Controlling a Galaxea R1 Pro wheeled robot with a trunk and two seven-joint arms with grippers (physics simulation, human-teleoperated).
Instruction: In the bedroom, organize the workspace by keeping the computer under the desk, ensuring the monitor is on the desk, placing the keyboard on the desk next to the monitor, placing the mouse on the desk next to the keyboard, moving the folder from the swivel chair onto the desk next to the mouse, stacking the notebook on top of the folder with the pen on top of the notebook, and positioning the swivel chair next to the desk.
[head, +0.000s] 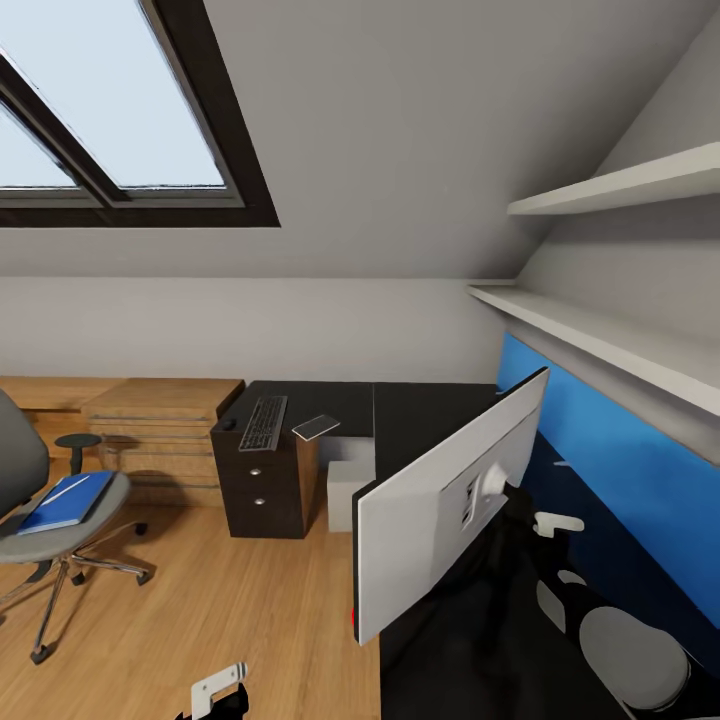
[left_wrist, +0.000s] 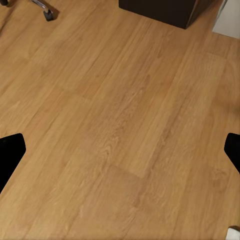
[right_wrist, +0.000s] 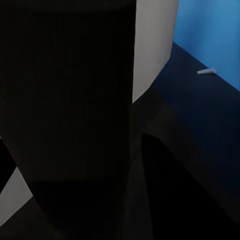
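At the far left the swivel chair stands on the wooden floor, well apart from the table. The blue folder lies on its seat with a thin pale pen on top. Farther right, the keyboard rests on the table over the brown drawer unit, a small dark mouse just beside its left edge and the pale notebook near its right. The computer sits under the table. The monitor stands tilted on the table, its pale back facing the camera. The left tool hangs spread open above bare floor. Whether the right tool is open or closed I cannot tell.
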